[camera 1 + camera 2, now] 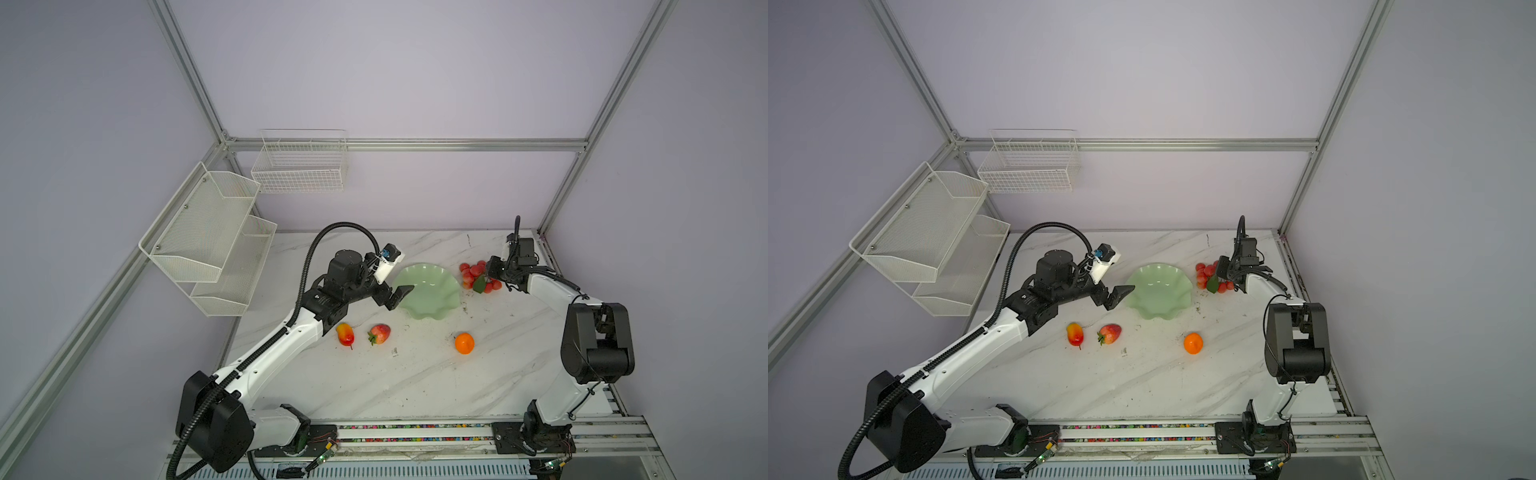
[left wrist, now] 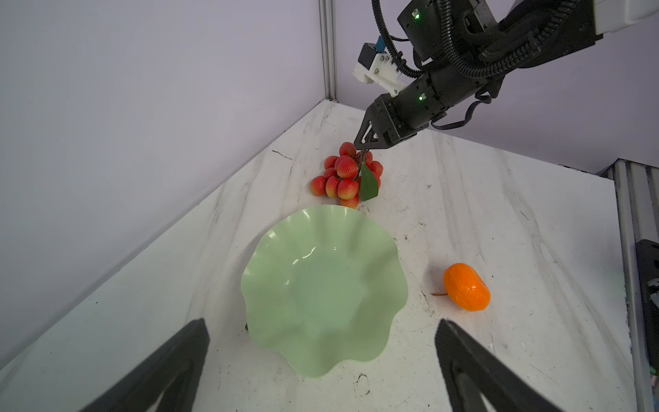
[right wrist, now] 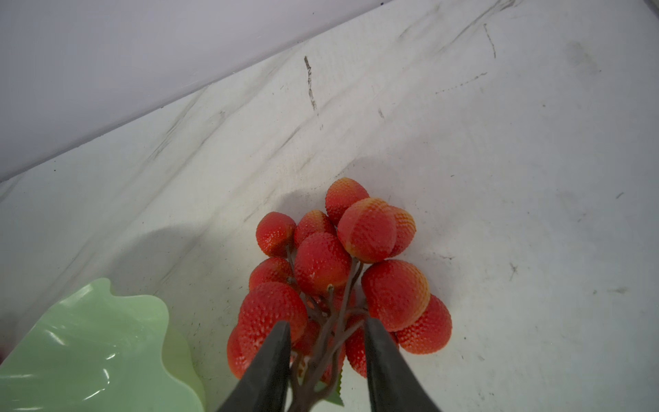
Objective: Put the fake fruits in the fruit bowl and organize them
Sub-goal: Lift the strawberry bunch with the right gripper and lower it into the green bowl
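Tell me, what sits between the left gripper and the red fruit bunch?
The green bowl lies between left gripper and fruit bunch, shown in the left wrist view.

I see a pale mint-green fruit bowl [image 1: 432, 291] on a white tabletop [image 1: 415, 382] veined in grey. The lychee cluster [image 3: 321, 264] is pimpled red blushing orange, its leaf [image 2: 368, 183] green. The orange [image 1: 464, 343] is plain bright orange, the strawberry [image 1: 379, 333] red with a green cap, the oblong fruit [image 1: 345, 335] red fading to yellow.

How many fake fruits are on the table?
4: red-yellow fruit and strawberry beside the left arm, orange in front of the bowl, red cluster right of it. An arm may hide more.
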Robot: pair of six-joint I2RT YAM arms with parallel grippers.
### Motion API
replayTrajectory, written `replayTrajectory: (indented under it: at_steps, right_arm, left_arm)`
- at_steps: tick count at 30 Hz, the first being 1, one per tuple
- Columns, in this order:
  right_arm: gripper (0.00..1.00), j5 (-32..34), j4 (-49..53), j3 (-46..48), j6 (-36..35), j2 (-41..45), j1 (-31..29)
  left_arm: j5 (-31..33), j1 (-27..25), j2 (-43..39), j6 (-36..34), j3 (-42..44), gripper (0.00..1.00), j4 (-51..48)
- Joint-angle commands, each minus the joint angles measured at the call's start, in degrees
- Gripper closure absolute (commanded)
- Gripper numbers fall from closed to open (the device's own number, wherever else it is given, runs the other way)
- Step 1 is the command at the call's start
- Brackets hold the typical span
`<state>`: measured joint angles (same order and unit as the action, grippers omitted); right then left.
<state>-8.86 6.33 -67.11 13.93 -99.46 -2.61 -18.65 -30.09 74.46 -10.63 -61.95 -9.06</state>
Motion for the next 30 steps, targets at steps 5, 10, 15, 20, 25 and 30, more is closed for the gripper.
replayTrajectory:
  at_steps: [5, 10, 15, 20, 25, 30]
  right_arm:
    - [0.72, -1.8, -2.1, -1.5, 1.3, -1.2, 0.1]
    - [0.81, -1.9, -2.2, -1.6, 1.6, -1.2, 0.1]
    - [0.93, -1.3, -2.0, -1.9, 2.3, -0.8, 0.1]
    - [0.96, 0.0, -0.3, -3.6, 1.6, 0.1, 0.1]
    - [1.00, 4.3, 4.5, -6.4, -1.7, 3.4, 0.0]
    - [1.00, -4.0, 4.9, -6.5, -2.7, 7.8, -1.7]
  left_arm:
    - [0.8, -0.1, -0.5, -0.8, 1.9, 0.00, 1.8]
    - [1.0, -0.1, -0.5, -0.7, 1.8, 0.00, 1.7]
    - [1.2, -0.1, -0.5, -0.6, 1.7, 0.00, 1.6]
    - [1.5, -0.1, -0.6, -0.6, 1.6, 0.00, 1.4]
    - [1.8, -0.1, -1.0, -0.8, 1.3, 0.00, 1.0]
    - [3.3, 0.2, -2.1, -3.1, 0.7, 0.00, -1.0]
